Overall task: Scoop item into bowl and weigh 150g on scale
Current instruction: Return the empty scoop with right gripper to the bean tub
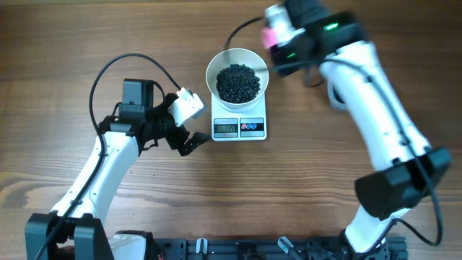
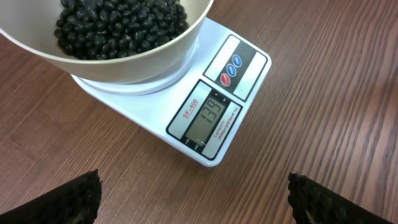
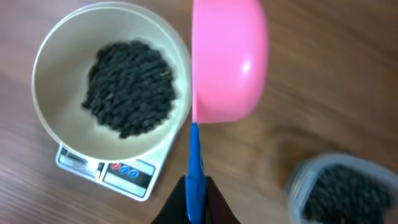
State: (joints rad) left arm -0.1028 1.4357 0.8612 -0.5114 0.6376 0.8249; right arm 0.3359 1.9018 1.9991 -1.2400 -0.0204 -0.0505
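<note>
As beans (image 1: 238, 82) heap in the bowl (image 1: 214, 68), the container (image 3: 296, 180) holds less.

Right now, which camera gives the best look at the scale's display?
Left wrist. The scale's display sits mid-frame, sharp and unobstructed, reading 139. Overhead shows it as a small grey panel, digits illegible. Right wrist shows it blurred and at an angle, tucked just below the bowl.
</note>
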